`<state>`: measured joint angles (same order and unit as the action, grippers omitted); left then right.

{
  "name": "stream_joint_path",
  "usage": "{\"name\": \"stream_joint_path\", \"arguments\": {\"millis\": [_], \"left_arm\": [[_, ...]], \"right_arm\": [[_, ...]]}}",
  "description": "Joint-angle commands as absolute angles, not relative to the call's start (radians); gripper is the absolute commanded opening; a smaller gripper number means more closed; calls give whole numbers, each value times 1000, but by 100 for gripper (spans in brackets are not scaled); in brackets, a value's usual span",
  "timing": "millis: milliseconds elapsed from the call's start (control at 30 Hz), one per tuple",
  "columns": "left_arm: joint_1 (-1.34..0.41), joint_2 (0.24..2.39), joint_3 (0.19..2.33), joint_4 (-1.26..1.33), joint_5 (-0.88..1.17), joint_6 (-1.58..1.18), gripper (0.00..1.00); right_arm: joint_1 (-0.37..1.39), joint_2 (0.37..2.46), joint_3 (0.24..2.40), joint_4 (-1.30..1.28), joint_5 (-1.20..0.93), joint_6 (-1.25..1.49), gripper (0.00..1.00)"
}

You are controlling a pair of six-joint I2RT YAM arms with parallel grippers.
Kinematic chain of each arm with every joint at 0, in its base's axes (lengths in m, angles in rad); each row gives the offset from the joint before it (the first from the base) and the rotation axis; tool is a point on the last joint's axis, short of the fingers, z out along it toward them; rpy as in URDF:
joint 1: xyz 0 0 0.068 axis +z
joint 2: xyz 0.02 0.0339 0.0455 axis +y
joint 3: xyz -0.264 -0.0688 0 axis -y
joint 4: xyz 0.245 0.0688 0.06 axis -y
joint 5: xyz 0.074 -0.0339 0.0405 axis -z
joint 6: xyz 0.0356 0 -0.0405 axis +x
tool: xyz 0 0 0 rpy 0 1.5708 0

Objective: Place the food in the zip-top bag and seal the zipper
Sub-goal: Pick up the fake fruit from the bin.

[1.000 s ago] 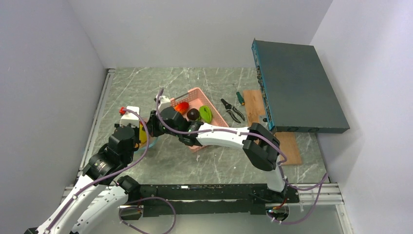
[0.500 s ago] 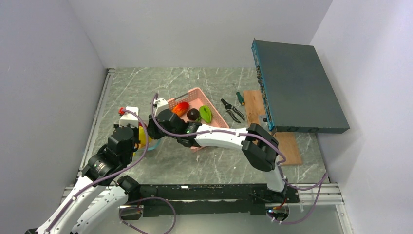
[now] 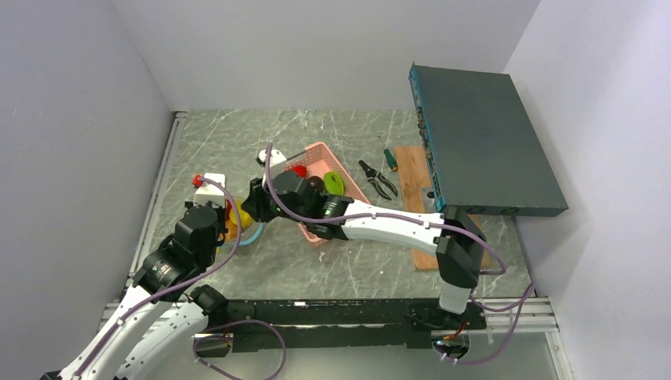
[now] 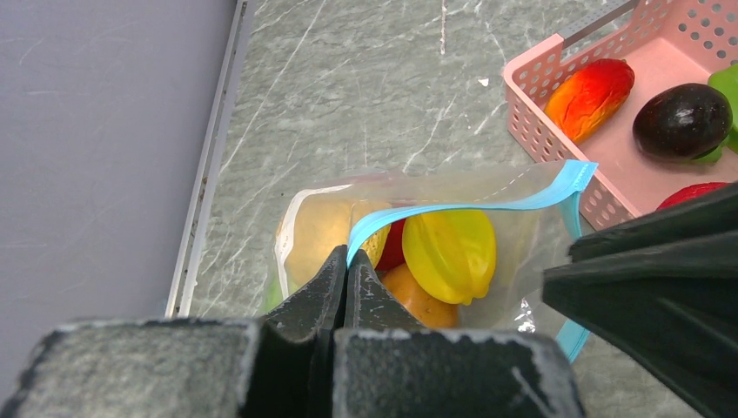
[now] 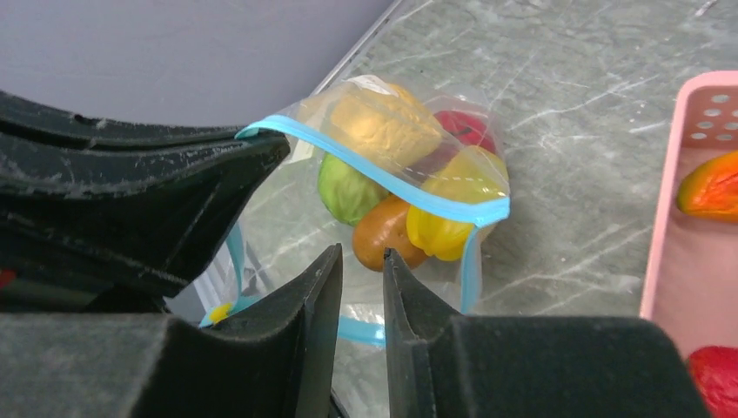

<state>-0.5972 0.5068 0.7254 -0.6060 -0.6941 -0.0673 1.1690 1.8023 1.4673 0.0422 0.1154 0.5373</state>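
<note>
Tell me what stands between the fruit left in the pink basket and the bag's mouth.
Only the right gripper, hanging beside the bag on the basket side. The left gripper pinches the bag's zipper.

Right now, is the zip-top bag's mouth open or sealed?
Open: the zipper gapes, its two teal strips well apart; the left pincer pinches one.

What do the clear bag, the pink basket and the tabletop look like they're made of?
The zip-top bag: thin clear plastic film, glossy; it crinkles and the fruit shows through.
The pink basket: rigid moulded plastic, matte, with rows of holes.
The tabletop: grey-green with white veins, like marble, possibly printed laminate.
</note>
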Motion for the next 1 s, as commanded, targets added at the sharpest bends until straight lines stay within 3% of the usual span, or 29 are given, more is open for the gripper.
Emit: {"name": "stream_joint_path", "arguments": {"millis": [0, 233, 400, 767, 967], "left_arm": [[-598, 500, 732, -571, -694, -64, 0], [-598, 482, 732, -570, -694, -61, 0], [-592, 489, 735, -572, -703, -63, 0], [-572, 490, 737, -571, -671, -60, 0], [-567, 497, 745, -577, -660, -64, 0]], "right_arm": [[1175, 1712, 1414, 19, 175, 494, 27], [1163, 1547, 1257, 28, 317, 447, 33], [1082, 1493, 1155, 49, 400, 493, 49], [885, 1772, 1393, -237, 323, 723, 55], [875, 1858, 1425, -175, 322, 851, 57]]}}
